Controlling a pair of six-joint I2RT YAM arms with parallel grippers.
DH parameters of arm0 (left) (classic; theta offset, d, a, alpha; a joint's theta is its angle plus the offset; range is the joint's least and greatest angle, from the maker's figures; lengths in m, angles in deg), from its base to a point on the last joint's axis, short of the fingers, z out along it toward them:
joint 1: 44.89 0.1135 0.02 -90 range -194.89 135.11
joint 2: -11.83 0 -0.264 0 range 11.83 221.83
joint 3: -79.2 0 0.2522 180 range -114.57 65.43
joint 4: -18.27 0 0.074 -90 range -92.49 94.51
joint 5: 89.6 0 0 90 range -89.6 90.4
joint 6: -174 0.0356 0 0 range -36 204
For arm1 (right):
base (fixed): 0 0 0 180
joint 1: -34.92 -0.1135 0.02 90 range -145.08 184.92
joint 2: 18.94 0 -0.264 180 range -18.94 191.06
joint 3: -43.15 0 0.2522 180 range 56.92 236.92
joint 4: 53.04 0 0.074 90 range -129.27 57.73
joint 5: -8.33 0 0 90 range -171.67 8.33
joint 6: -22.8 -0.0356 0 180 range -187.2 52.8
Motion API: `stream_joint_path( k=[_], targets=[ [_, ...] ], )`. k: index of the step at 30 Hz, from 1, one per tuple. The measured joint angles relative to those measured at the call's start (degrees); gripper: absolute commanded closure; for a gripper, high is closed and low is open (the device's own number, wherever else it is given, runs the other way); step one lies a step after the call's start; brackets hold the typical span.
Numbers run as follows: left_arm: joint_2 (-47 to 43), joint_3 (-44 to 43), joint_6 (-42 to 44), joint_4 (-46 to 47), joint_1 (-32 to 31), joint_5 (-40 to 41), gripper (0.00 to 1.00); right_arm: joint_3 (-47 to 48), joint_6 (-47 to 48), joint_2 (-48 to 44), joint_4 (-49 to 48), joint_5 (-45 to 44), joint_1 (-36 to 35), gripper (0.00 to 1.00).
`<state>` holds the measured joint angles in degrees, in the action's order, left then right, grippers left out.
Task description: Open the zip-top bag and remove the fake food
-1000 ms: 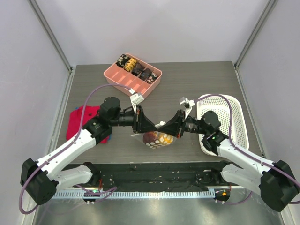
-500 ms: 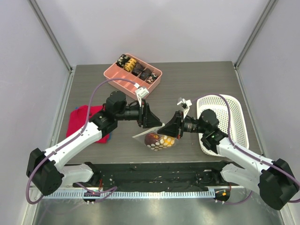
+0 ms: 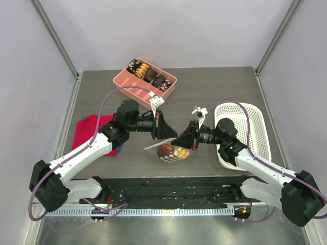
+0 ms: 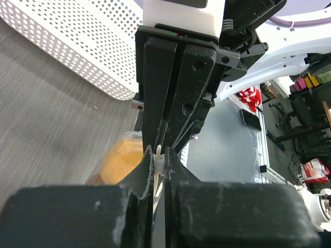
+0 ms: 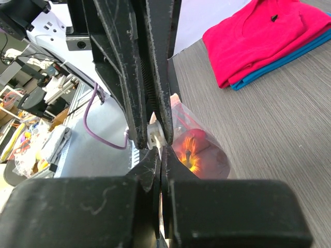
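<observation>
- Tips meeting, left gripper (image 3: 175, 136) and right gripper (image 3: 181, 139) each clamp the clear crinkly zip-top bag (image 3: 173, 152) by its white zip edge.
- Bag lies nearest the grey desk (image 3: 219, 87) front edge.

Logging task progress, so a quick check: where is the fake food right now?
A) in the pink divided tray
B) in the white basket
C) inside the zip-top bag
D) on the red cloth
C: the fake food, orange and dark red, shows through the clear zip-top bag, which the left hand and right hand pinch at its top edge.
</observation>
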<state>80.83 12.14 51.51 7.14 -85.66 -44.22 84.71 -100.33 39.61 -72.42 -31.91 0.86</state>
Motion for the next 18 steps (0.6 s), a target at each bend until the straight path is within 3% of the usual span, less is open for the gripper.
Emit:
stream_joint_path(
  k=[18],
  targets=[
    [-12.00, 5.31, 4.00, -14.29, -0.13, 12.87, 1.00, 0.26, -1.86, -2.08, 4.15, -10.08, 0.83, 0.99]
  ],
)
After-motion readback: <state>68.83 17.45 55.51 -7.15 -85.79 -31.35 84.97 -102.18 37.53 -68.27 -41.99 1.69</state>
